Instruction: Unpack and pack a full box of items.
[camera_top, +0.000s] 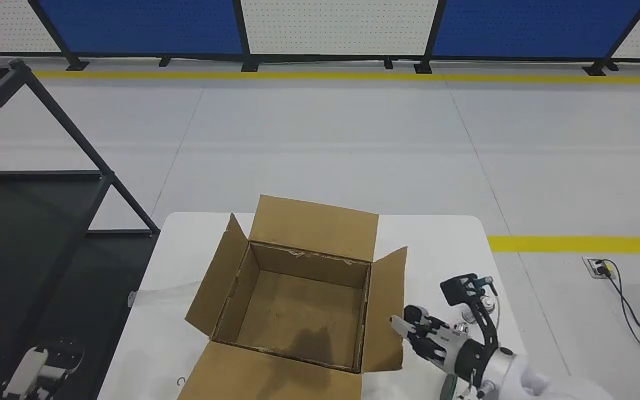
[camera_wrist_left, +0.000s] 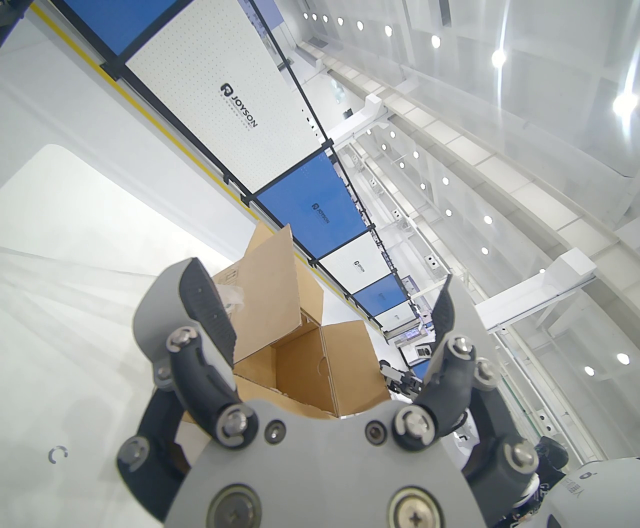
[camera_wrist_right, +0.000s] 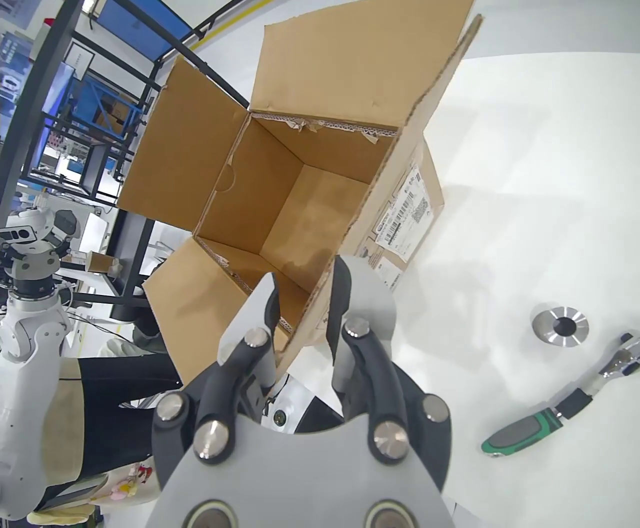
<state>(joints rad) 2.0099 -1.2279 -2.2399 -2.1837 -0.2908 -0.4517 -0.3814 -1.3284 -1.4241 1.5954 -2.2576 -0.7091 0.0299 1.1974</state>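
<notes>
Zero things inside box (camera_top: 300, 320): unpacking looks done, packing left. Right hand (camera_wrist_right: 306, 272) part-spread around flap (camera_wrist_right: 351, 235); left hand (camera_wrist_left: 322, 280) spread, empty.

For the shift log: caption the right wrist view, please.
Right gripper straddling a flap of the empty open box, ratchet wrench and metal disc on the table nearby.

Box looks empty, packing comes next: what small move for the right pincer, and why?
Probably close the right pincer on the box flap: its open fingers straddle the edge. Holding it back should ease packing the ratchet and metal disc.
</notes>
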